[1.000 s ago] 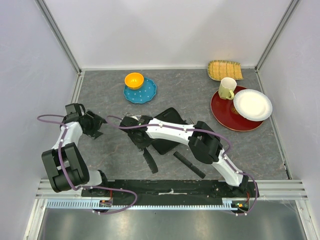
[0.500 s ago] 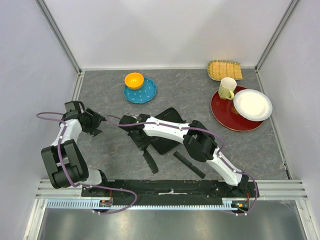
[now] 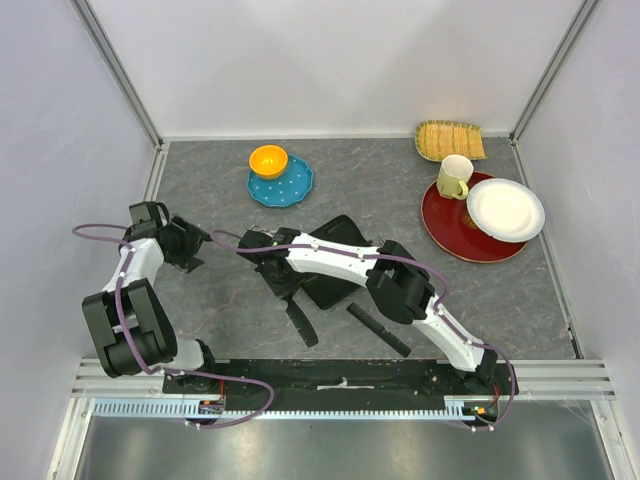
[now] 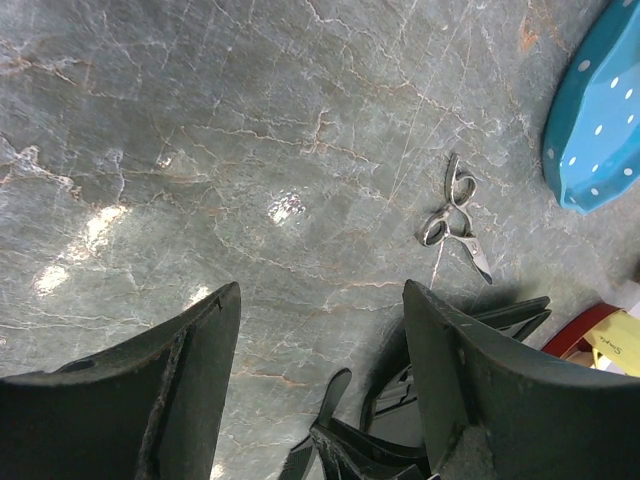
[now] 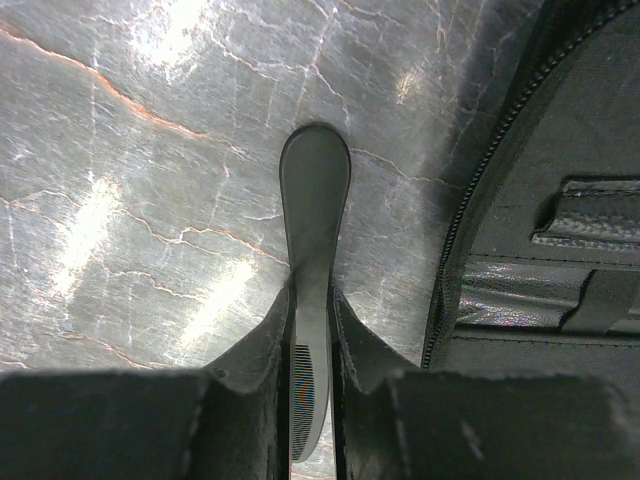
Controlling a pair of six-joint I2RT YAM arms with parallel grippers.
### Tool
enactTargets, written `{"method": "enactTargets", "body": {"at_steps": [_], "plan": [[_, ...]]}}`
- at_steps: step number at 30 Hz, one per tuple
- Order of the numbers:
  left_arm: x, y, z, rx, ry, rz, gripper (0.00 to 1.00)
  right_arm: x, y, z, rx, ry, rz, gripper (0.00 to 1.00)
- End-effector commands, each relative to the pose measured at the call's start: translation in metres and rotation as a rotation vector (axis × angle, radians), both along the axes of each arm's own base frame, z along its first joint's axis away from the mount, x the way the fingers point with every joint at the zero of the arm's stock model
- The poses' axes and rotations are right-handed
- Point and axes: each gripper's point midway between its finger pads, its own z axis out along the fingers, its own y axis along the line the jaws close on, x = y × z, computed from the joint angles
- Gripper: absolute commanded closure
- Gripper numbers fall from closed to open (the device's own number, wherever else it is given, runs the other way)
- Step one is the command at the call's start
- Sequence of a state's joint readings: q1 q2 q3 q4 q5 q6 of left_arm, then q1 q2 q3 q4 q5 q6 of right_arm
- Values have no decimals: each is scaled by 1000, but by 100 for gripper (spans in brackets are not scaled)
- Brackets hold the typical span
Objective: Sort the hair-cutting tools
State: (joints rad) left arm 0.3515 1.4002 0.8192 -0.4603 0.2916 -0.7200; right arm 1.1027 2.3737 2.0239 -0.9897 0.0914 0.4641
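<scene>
Well left of the black zip case (image 3: 338, 265), we see the left gripper (image 3: 188, 250) hanging over the table (image 3: 400, 180), its jaws spread wide with nothing between them. A pair of silver scissors (image 4: 455, 215) lies flat on the table, left of the case and apart from it. At the case's left edge the right gripper (image 5: 310, 330) pinches a black comb (image 5: 313, 200), both pads (image 5: 250, 390) pressed against its sides. The comb's rounded end lies just beside the case's zip. A second comb (image 3: 378, 328) lies near the case's near right corner. Far right of the case, the mug (image 4: 615, 342) bears dark writing too small for us to read.
</scene>
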Motion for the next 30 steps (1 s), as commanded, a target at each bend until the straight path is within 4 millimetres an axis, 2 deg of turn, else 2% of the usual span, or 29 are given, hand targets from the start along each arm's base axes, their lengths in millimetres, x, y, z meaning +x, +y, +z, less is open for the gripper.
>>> {"method": "enactTargets", "body": {"at_steps": [1, 7, 18, 25, 30], "plan": [[11, 0, 11, -10, -58, -1, 28, 7, -2, 3, -13, -32, -5, 85], [7, -9, 12, -48, -72, -19, 28, 11, 3, 23, 30, -61, -16, 85], [-3, -23, 6, -108, -73, -43, 28, 15, 7, 44, 73, -90, -25, 84], [-10, -40, 3, -188, -85, -84, 28, 16, 9, 56, 100, -104, -28, 85], [-6, -55, 12, -255, -173, -143, 28, 19, 9, 67, 119, -123, -38, 85]]}}
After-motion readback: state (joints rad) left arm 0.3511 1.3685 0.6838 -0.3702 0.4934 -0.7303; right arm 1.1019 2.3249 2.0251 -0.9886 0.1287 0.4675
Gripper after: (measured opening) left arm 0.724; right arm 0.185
